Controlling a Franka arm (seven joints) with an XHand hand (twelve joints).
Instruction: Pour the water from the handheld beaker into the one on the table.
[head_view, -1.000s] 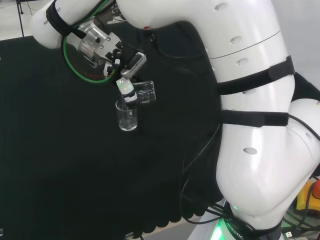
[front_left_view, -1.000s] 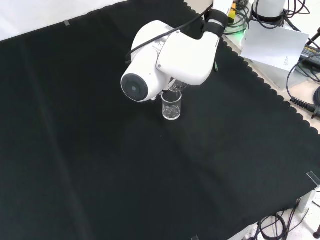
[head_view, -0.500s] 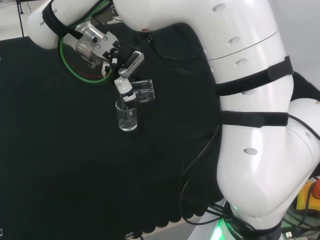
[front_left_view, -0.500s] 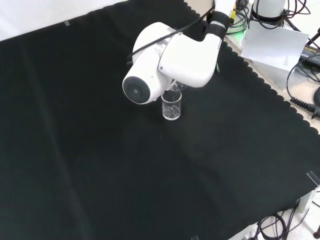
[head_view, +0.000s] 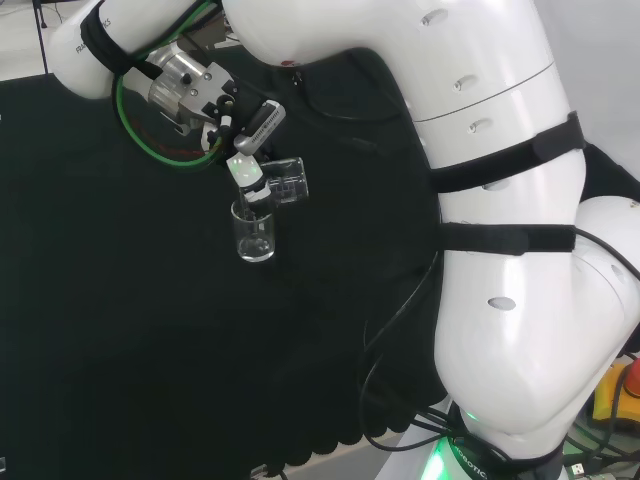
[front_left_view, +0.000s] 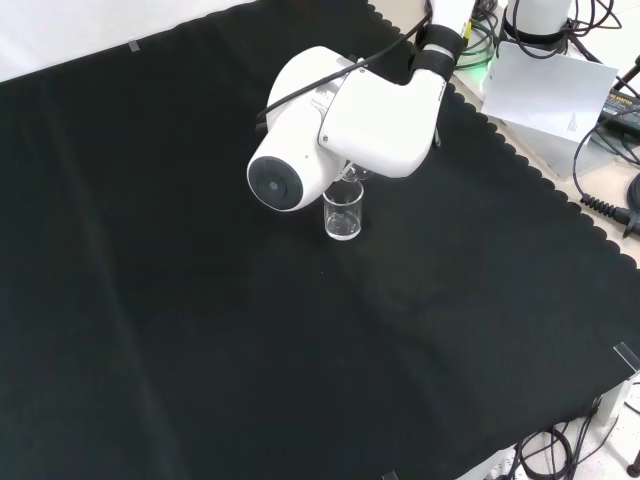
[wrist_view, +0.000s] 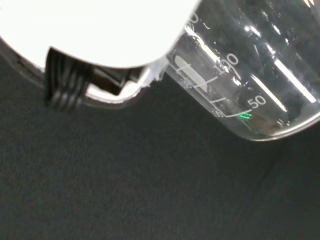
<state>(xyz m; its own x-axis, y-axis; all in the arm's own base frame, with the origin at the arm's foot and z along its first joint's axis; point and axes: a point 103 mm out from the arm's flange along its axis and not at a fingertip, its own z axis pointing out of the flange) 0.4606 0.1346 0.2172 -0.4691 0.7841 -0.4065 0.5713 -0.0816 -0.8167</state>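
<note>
Robot hand (head_view: 250, 150) fingers curl round a clear handheld beaker (head_view: 285, 182), seen in the head view tipped on its side with its mouth toward the view's left. Just below and to the left of that mouth stands the second clear beaker (head_view: 254, 233), upright on the black cloth of the bench (head_view: 120, 320); the tipped lip hangs over its rim. In the front view the upright beaker (front_left_view: 342, 211) stands near the middle of the bench (front_left_view: 200, 350), right under the arm's big white link (front_left_view: 340, 125) with its round grey cap. In the wrist view the held beaker's (wrist_view: 250, 75) printed scale shows close, a blurred white part of the robot hand (wrist_view: 100, 30) beside it.
</note>
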